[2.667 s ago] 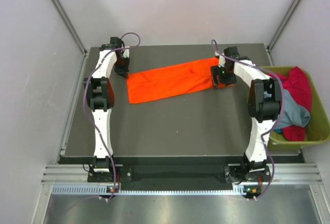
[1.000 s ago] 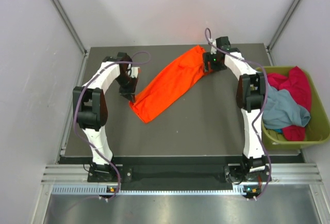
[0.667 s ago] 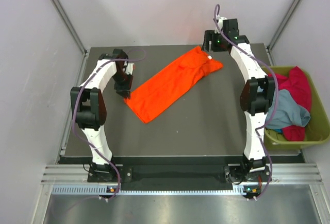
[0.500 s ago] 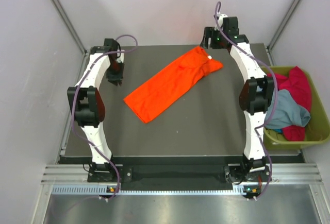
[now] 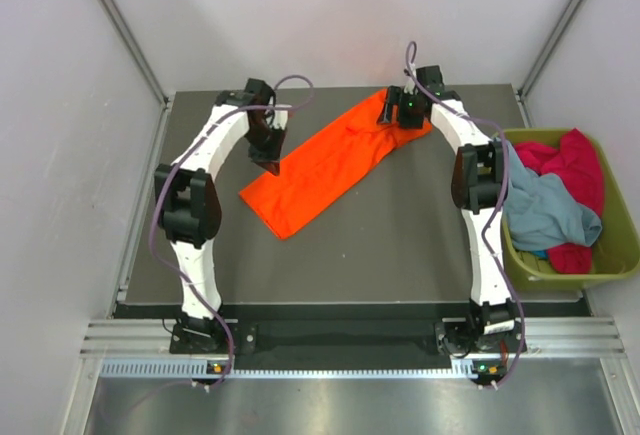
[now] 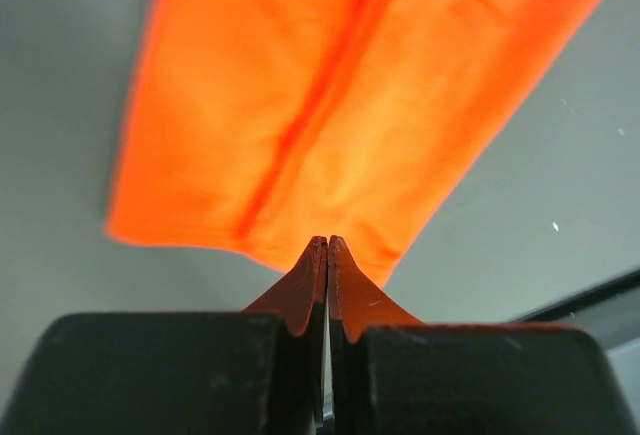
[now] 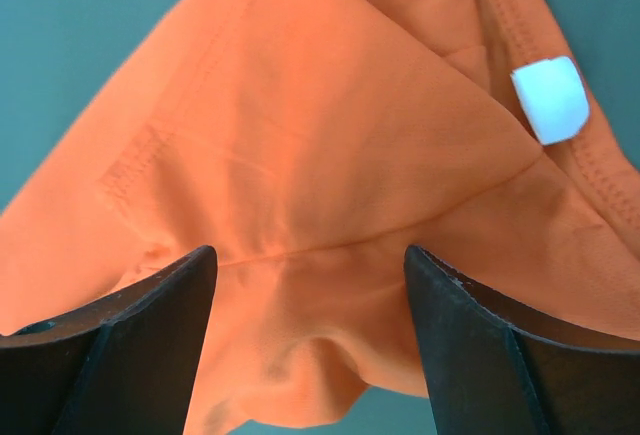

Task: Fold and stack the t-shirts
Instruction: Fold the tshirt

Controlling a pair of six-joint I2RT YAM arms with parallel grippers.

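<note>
The bright orange t-shirt [image 5: 330, 160], folded into a long strip, lies diagonally across the far half of the table. My left gripper [image 5: 272, 167] hovers over its far-left long edge, jaws shut and empty, with the cloth [image 6: 320, 105] below the tips [image 6: 328, 242]. My right gripper [image 5: 392, 115] is open wide, low over the shirt's far right end [image 7: 330, 155], its jaws [image 7: 310, 255] straddling a rumpled fold near the white tag [image 7: 548, 98]. A magenta-red shirt [image 5: 575, 155] and a grey-blue shirt [image 5: 545, 210] lie in the bin.
The olive-green bin [image 5: 560, 277] stands off the table's right edge. The dark table [image 5: 400, 245] is bare in front of the orange shirt. White walls enclose the far side and both sides.
The strip swung from lying across the table to a diagonal and was let go. My left gripper moved from the far left edge to over the shirt. My right gripper dropped onto the far end.
</note>
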